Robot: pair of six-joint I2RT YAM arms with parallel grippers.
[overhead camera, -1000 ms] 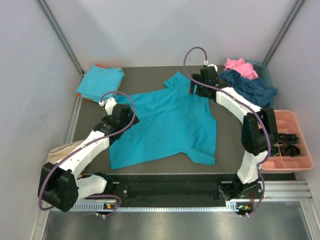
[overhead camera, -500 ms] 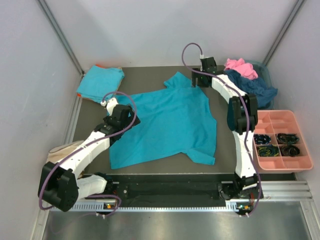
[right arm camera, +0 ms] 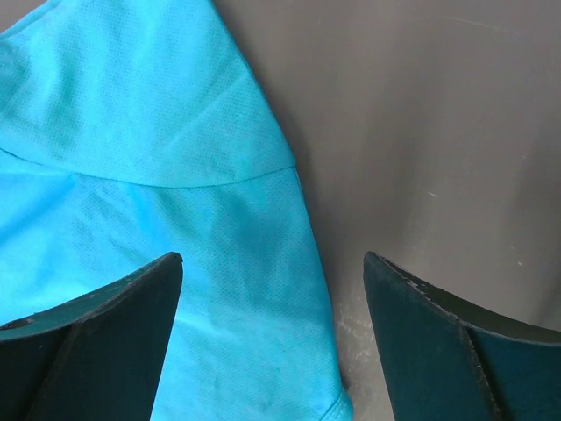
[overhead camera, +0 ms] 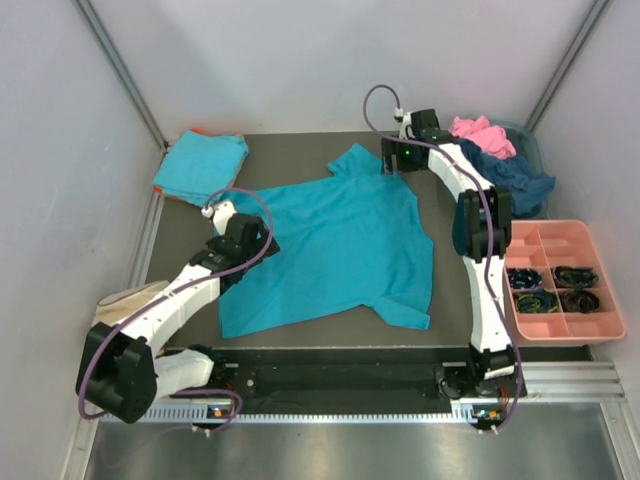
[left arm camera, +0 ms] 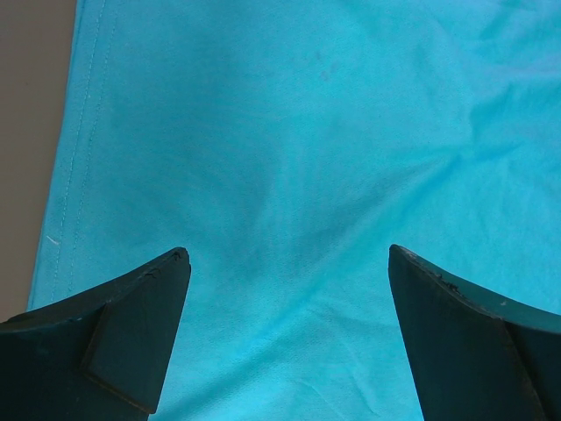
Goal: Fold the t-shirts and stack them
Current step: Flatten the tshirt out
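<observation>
A turquoise t-shirt (overhead camera: 335, 250) lies spread flat on the dark table, one sleeve toward the back and the other toward the front right. My left gripper (overhead camera: 260, 238) hovers open over its left side; in the left wrist view the open left gripper (left arm camera: 289, 254) has teal cloth (left arm camera: 289, 132) beneath and nothing between the fingers. My right gripper (overhead camera: 394, 160) is open above the shirt's far right edge. In the right wrist view the right gripper (right arm camera: 273, 256) straddles the shirt's shoulder edge (right arm camera: 219, 263). A folded teal t-shirt (overhead camera: 200, 165) lies at the back left.
A pink t-shirt (overhead camera: 480, 130) and a dark navy one (overhead camera: 515, 178) are heaped at the back right. A pink compartment tray (overhead camera: 570, 235) with small dark items stands at the right edge. Bare table (right arm camera: 429, 132) lies right of the shoulder edge. A beige object (overhead camera: 125, 298) sits left of the table.
My right arm has stretched out and its gripper has swung back toward the shirt's far right edge, uncovering the pink tray. The left arm has barely shifted. The shirt has not moved.
</observation>
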